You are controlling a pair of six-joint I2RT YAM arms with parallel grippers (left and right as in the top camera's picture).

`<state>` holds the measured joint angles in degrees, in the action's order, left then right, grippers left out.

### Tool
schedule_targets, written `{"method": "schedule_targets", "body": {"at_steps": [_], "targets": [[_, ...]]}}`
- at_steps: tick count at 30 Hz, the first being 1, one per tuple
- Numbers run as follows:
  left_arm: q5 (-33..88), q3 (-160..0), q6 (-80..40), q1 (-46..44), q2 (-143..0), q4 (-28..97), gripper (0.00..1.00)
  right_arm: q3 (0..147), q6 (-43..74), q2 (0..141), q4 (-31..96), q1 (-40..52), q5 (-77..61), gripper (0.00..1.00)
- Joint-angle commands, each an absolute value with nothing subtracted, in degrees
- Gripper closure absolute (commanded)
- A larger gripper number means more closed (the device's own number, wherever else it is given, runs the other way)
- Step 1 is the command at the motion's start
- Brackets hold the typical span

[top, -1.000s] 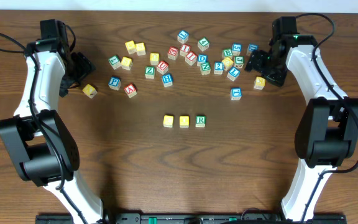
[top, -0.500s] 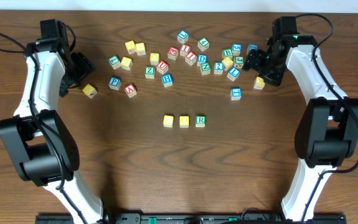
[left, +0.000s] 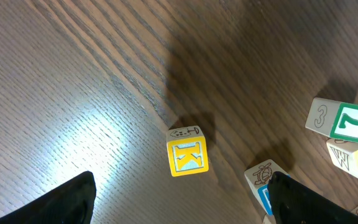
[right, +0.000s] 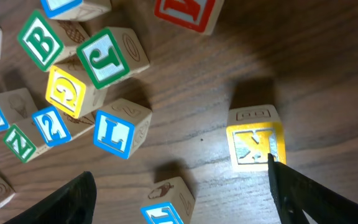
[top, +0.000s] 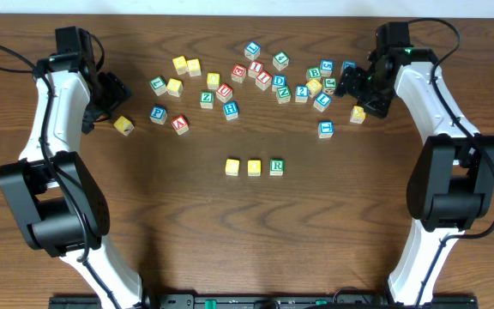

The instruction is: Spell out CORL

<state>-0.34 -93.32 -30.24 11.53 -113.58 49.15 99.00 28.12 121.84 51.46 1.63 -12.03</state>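
Here, right claw [right: 180, 177] spread wide, empty, near L block [right: 114, 135]

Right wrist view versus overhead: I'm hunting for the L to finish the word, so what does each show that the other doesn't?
The right wrist view makes the letter faces easier to read. It shows a blue I block just below a green J block, and a yellow X block lying apart from them. Only the overhead shows the row of three blocks at mid-table, ending in the green R block. Both views take in the I block and the X block at the right end of the scatter.
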Motion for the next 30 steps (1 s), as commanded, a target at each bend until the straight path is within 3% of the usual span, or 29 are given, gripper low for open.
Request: {"method": "schedule_targets", "body": {"at_steps": [1,21,30], "targets": [[-0.69,-93.56,-30.96,11.55,-113.93,49.43,0.13,100.27,28.67,121.08,50.26,2.35,-12.40,0.17],[-0.69,-93.56,-30.96,11.55,-113.93,49.43,0.13,100.27,28.84,122.50,29.17,3.22,-8.62,0.18],[-0.69,-93.56,-30.96,11.55,-113.93,49.43,0.13,100.27,29.76,122.58,39.75,8.93,-3.75,0.32]]}}
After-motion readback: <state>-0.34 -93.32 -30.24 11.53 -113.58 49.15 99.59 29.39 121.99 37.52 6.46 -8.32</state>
